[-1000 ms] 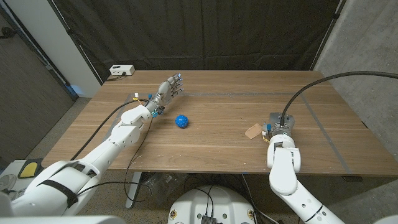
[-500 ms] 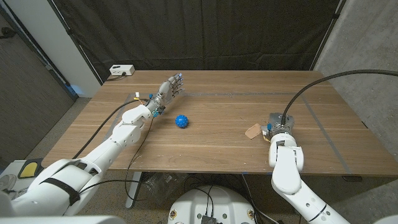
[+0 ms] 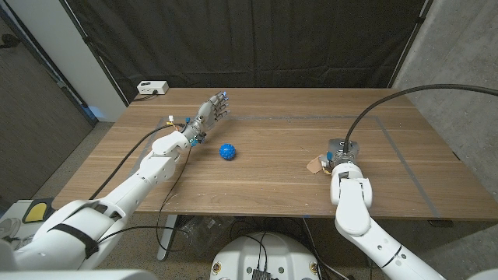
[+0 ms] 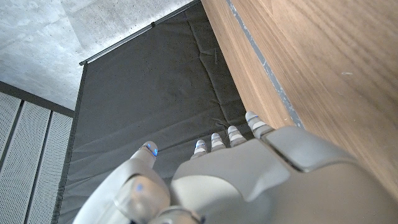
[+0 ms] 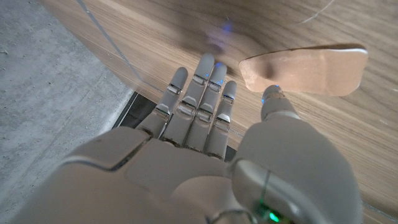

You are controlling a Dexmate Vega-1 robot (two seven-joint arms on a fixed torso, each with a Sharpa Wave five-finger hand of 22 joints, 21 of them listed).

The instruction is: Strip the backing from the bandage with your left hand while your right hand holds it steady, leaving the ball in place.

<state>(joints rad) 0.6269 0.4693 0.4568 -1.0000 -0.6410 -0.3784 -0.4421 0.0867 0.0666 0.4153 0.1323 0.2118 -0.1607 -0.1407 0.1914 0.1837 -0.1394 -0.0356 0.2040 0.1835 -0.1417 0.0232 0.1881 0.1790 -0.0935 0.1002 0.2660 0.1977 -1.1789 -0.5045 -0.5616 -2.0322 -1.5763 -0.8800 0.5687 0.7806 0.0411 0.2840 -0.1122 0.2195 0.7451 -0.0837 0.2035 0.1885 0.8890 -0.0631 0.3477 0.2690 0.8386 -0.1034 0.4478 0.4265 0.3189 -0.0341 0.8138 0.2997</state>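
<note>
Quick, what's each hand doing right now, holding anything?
Left hand: open, holding nothing, raised above the table.
Right hand: part open, fingers bent, beside the bandage, not gripping it.

Even overhead light, soft shadows; wrist views blurry w/ distortion.

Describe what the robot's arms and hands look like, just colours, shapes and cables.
Both arms are glossy white rounded shells. The left hand is grey with blue-lit fingertips, coloured wires at its wrist. The right hand has pale grey segmented fingers, and a thick black cable arcs from its wrist.
</note>
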